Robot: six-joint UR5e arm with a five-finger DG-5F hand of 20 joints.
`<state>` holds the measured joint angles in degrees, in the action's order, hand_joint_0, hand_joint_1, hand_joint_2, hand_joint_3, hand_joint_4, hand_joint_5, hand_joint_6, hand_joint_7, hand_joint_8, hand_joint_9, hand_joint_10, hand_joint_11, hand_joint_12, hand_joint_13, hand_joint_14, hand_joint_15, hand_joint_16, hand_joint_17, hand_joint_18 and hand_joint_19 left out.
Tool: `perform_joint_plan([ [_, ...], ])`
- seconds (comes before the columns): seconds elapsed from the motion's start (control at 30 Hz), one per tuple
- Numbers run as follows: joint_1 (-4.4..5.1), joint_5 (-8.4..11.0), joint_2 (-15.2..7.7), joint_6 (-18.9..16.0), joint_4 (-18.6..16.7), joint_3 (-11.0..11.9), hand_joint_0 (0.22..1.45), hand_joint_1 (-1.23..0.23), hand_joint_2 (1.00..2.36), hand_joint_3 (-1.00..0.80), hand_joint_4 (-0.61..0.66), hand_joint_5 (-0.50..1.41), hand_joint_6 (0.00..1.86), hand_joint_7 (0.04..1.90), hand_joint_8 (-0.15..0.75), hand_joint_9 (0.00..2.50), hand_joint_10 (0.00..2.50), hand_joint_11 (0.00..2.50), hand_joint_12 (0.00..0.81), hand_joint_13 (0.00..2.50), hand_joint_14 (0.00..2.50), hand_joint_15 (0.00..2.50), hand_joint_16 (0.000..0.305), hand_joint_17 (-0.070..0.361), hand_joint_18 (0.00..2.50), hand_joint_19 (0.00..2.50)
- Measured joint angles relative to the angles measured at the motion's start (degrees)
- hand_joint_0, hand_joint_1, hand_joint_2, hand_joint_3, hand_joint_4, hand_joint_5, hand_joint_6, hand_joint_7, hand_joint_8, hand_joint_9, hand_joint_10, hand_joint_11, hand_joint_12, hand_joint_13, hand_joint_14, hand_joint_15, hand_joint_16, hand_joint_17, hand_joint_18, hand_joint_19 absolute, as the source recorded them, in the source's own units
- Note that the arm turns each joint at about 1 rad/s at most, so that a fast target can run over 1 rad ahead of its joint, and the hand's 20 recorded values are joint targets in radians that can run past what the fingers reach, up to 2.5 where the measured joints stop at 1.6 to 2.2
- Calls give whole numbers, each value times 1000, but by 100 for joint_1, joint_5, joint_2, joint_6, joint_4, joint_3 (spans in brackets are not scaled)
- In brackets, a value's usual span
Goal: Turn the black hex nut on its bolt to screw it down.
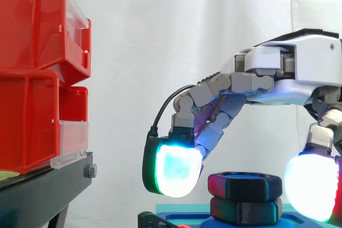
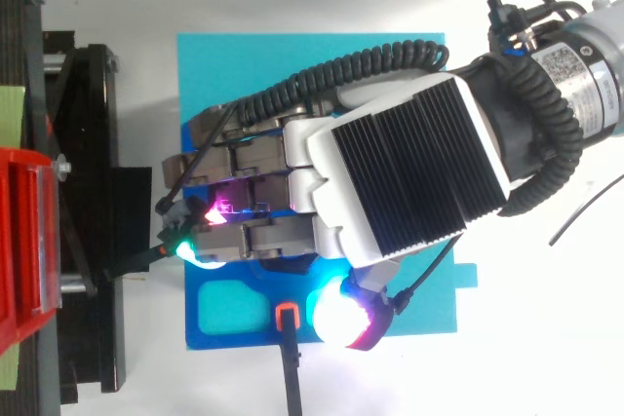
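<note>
No text, number or sign can be read. A white rectangular label [image 2: 568, 67] on the grey round wrist of the arm [image 2: 585, 94], seen from above, carries rows of small dark print, but they are too fine to make out.

seen from above, the hand [image 2: 390, 172] covers the black hex nut [image 1: 245, 185]; red bins [image 1: 32, 73] cut off at left edge.
</note>
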<state>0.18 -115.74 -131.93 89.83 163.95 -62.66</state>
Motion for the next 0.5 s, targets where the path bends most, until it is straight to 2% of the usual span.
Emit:
perform_joint_plan([
  [0.23,-8,3,0,0,11,1,464,-738,1000,-500,217,-86,503,1015,286,808,12,317,352,548,7,175,50,114,447,557],
  [0.5,-9,8,0,0,19,0,501,-785,1000,-500,207,-83,503,1069,272,791,13,323,338,538,8,178,47,107,428,568],
])
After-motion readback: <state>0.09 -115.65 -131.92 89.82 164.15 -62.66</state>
